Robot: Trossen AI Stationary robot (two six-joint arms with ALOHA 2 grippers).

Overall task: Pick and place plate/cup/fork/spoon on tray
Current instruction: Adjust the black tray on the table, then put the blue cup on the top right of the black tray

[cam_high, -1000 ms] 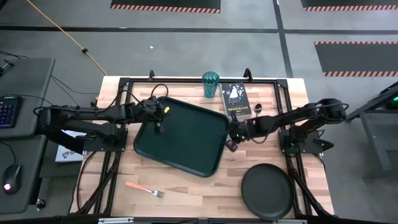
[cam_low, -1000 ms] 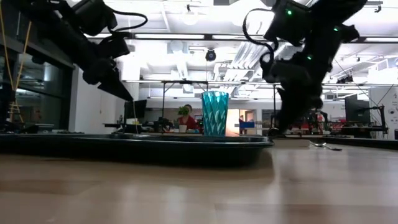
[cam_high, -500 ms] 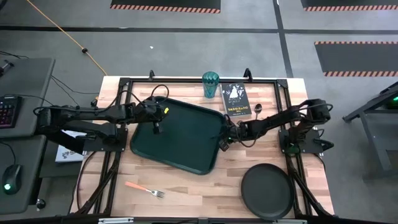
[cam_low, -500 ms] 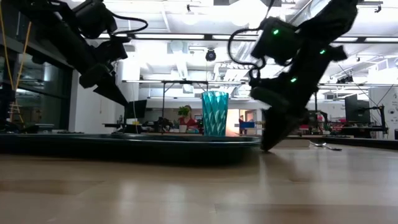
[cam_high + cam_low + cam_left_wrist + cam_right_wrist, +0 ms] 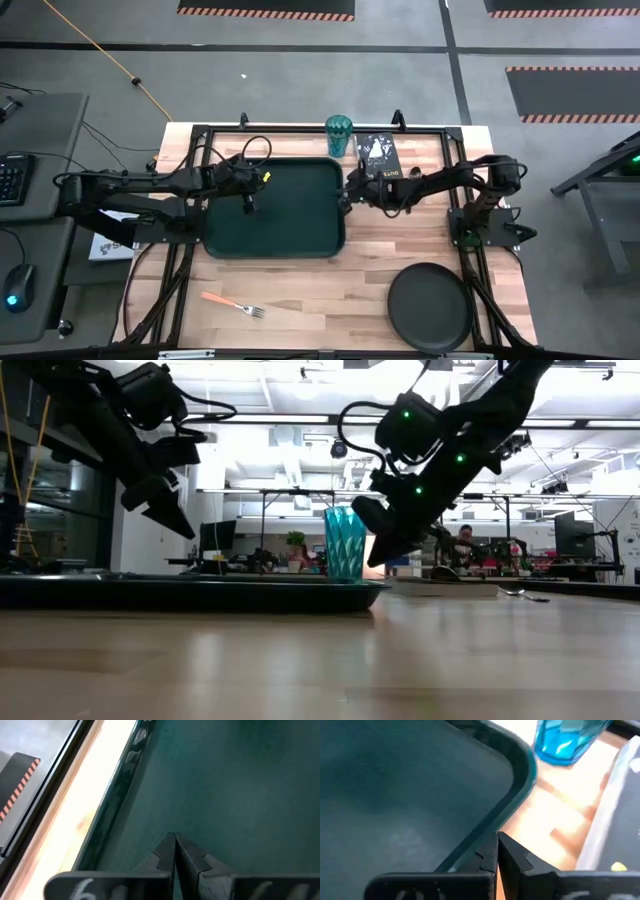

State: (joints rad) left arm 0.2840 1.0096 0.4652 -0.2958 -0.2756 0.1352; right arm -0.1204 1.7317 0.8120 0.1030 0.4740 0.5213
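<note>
Now the tray (image 5: 275, 210) lies flat in the middle of the table (image 5: 300, 300). The left gripper (image 5: 250, 203) is pressed together over its 10 o'clock part. The right gripper (image 5: 348, 190) is pressed together at its 3 o'clock edge, near the cup (image 5: 338, 134).

This is a robotics lab or workshop in an open industrial hall. A wooden table (image 5: 300, 290) in a black metal frame stands on a grey concrete floor (image 5: 300, 80) marked with orange-and-black hazard stripes (image 5: 265, 12). Beside it, a desk carries a keyboard (image 5: 12, 178) and a mouse (image 5: 12, 300). Across the table, the room shows a white ceiling with strip lights (image 5: 300, 420), ducts, workbenches and what seems to be a seated person (image 5: 462, 545).
</note>
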